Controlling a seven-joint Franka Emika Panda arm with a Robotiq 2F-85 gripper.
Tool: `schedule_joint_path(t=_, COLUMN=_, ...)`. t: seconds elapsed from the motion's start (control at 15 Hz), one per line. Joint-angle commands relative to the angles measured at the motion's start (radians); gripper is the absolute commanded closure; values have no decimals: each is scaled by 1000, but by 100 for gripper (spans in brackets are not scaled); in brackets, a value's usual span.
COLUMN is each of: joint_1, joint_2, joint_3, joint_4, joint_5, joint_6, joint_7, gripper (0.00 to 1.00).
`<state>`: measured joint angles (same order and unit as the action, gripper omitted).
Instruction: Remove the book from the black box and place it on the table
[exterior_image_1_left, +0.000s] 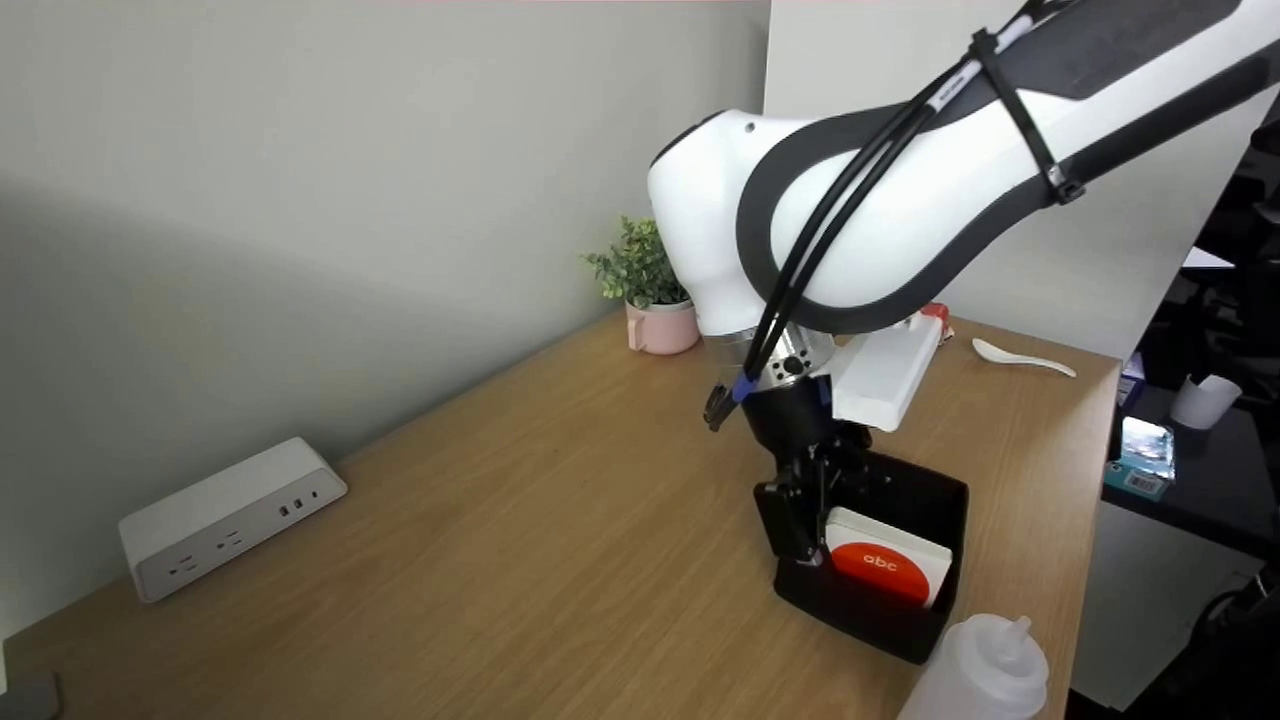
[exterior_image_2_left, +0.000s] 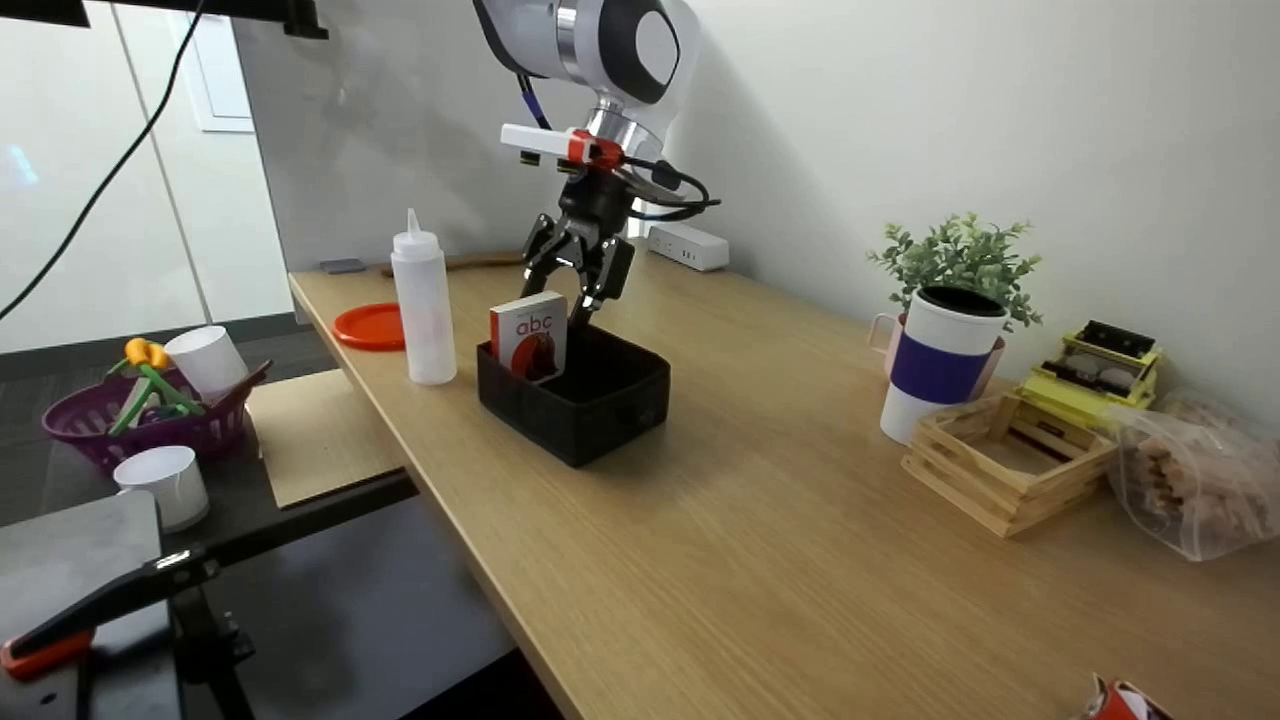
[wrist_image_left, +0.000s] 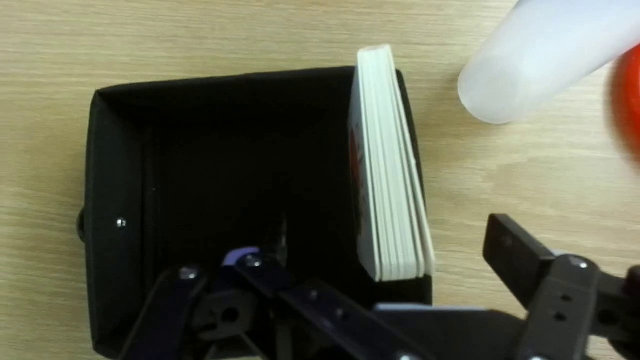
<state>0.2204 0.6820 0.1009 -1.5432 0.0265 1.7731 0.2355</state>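
Book (wrist_image_left: 392, 175) stands along black box (wrist_image_left: 115, 185) edge, open room beside it

Grey wall (exterior_image_1_left: 350, 120), lower pt. in diag. shadow (exterior_image_1_left: 180, 330), meets lt. partition (exterior_image_1_left: 1080, 265); in an exterior view, white wall (exterior_image_2_left: 85, 230) w/ vert. seam (exterior_image_2_left: 181, 230), dk. baseboard (exterior_image_2_left: 60, 364) & dk. floor (exterior_image_2_left: 25, 430).

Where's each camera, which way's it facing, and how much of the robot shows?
In an exterior view: raised, looking along the table toward the box and far power strip; some arm and pincer show.
In an exterior view: high near the bottle, looking along the table toward the plant; arm and pincer show.
Wrist view: wrist-mounted, looking down into the box; pincer fingers at the bottom.
Both exterior views share box, book, bottle, plant, power strip, and face roughly opposite ways.
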Motion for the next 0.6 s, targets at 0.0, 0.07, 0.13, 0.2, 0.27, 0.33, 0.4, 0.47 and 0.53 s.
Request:
schedule_joint_path(t=0.0, joint_1=17, joint_2=-61, joint_3=-1, joint_4=-64, joint_5=17, joint_6=-24, joint_7=47, gripper=0)
schedule_joint_path(t=0.07, joint_1=20, joint_2=-71, joint_3=1, joint_4=-77, joint_5=22, joint_6=-25, joint_7=58, gripper=0)
schedule_joint_path(t=0.13, joint_1=26, joint_2=-83, joint_3=2, joint_4=-92, joint_5=24, joint_6=-24, joint_7=71, gripper=0)
schedule_joint_path(t=0.2, joint_1=31, joint_2=-95, joint_3=2, joint_4=-108, joint_5=24, joint_6=-18, joint_7=84, gripper=0)
schedule_joint_path(t=0.27, joint_1=35, joint_2=-105, joint_3=2, joint_4=-121, joint_5=21, joint_6=-14, joint_7=92, gripper=0)
schedule_joint_path(t=0.33, joint_1=38, joint_2=-116, joint_3=2, joint_4=-132, joint_5=19, joint_6=-12, joint_7=98, gripper=0)
schedule_joint_path(t=0.4, joint_1=42, joint_2=-121, joint_3=0, joint_4=-137, joint_5=10, joint_6=-13, joint_7=102, gripper=0)
schedule_joint_path(t=0.47, joint_1=46, joint_2=-125, joint_3=-3, joint_4=-136, joint_5=-1, joint_6=-19, joint_7=106, gripper=0)
schedule_joint_path(t=0.53, joint_1=48, joint_2=-126, joint_3=-5, joint_4=-136, joint_5=-11, joint_6=-23, joint_7=104, gripper=0)
